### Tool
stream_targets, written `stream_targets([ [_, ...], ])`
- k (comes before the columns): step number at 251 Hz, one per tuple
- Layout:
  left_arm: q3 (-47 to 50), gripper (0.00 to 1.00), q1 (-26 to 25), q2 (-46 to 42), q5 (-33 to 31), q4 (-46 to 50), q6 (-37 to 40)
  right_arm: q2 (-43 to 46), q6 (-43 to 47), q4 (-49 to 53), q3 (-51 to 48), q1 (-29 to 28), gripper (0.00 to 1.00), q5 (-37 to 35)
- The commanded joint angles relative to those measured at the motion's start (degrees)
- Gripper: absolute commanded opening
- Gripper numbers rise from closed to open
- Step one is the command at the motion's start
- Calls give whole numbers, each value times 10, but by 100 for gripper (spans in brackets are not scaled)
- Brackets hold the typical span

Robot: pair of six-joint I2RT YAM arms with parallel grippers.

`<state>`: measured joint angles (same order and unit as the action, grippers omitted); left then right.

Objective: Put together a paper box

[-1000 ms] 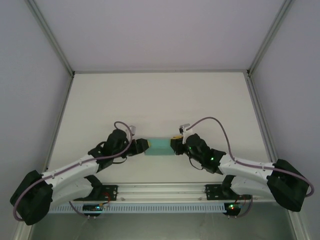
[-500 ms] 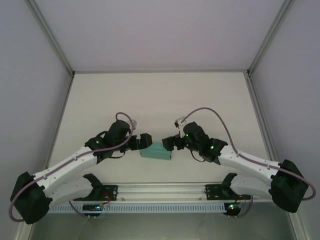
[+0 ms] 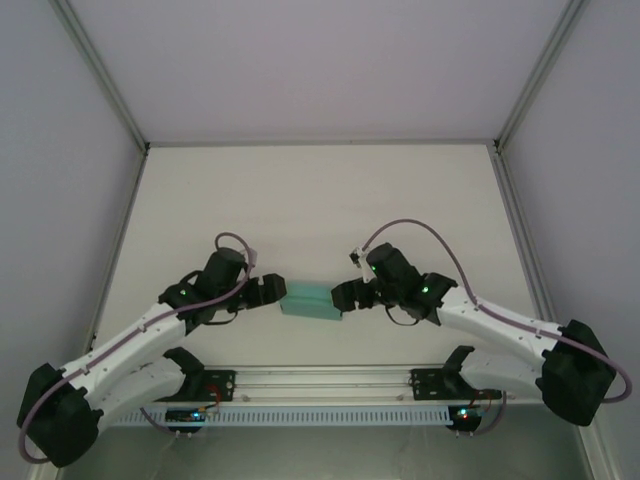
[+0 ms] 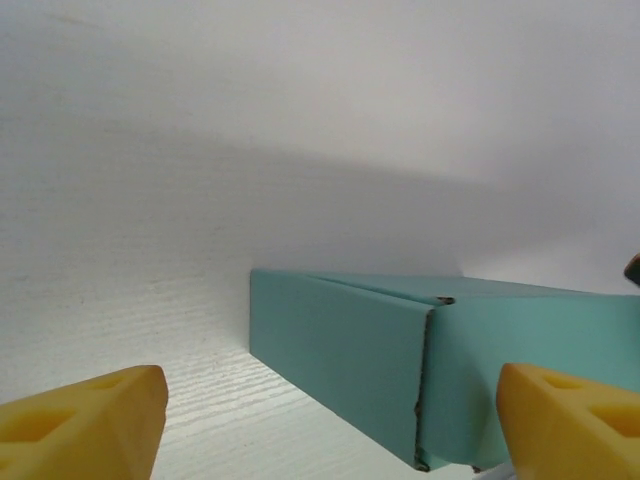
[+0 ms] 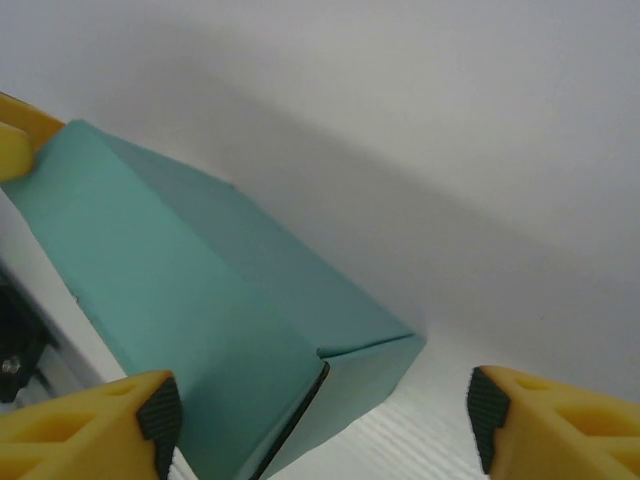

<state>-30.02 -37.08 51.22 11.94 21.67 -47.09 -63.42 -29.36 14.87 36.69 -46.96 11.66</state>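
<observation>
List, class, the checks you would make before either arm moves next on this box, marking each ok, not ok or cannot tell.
1. Box folded into shape, no loose flaps: ok.
2. Box resting on table: ok.
3. Left gripper open: ok.
4. Right gripper open: ok.
5. Fingers clear of box ends: cannot tell.
6. End seam fully closed: cannot tell; a dark line shows at the corner.
</observation>
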Motion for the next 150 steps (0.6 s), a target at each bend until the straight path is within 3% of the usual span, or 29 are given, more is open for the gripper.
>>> stream_targets([
  [1,9,81,6,2,51,-40,7,-20,-58,36,9,7,72,44],
  [73,49,61,16,5,83,-78,-7,-46,-106,45,-1,22,42,59],
  [92,61,49,20,7,86,-84,-9,-42,-111,48,-9,25,34,59],
  [124,69,45,27,14,98,-101,-8,-43,-117,54,-28,34,25,52],
  [150,72,27,29,29,111,-114,-5,-47,-120,44,-45,43,19,54],
])
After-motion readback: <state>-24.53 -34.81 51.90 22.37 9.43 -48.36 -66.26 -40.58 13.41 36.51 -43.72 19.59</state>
